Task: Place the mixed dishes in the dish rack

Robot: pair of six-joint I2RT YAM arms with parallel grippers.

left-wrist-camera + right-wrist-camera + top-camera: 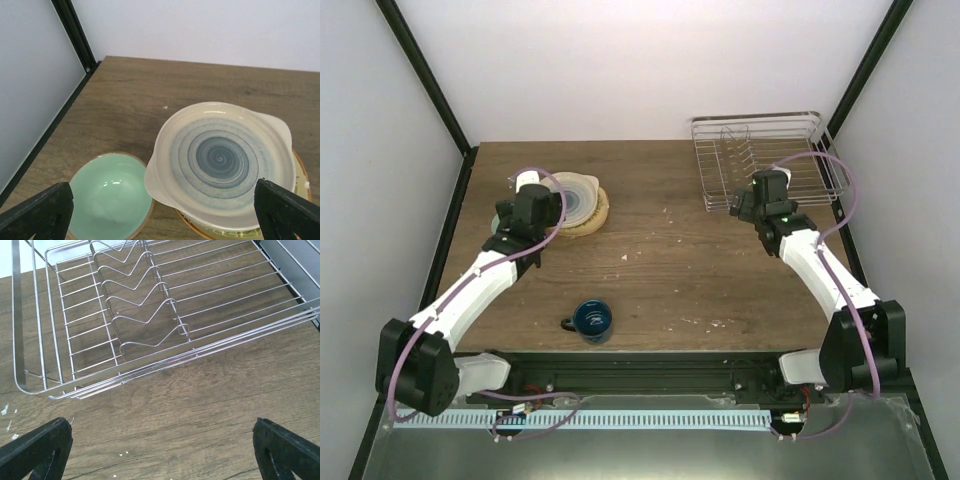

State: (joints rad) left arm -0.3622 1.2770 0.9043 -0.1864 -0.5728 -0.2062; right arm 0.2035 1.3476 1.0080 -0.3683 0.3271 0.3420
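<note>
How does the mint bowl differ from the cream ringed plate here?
The mint bowl is plain inside, deeper and narrower; the cream ringed plate carries teal spiral rings and is shallow and wider. The bowl stands on the table; the plate tops a stack of plates. Both face up, empty, outside the rack.

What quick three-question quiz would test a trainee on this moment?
1. True or false: the dish rack holds no dishes.
2. Which dish stands alone, apart from the others? A. dark blue mug B. mint bowl C. teal-ringed plate
3. Fill in: the left gripper and right gripper are both ___.
Key: 1 true; 2 A; 3 open.
</note>
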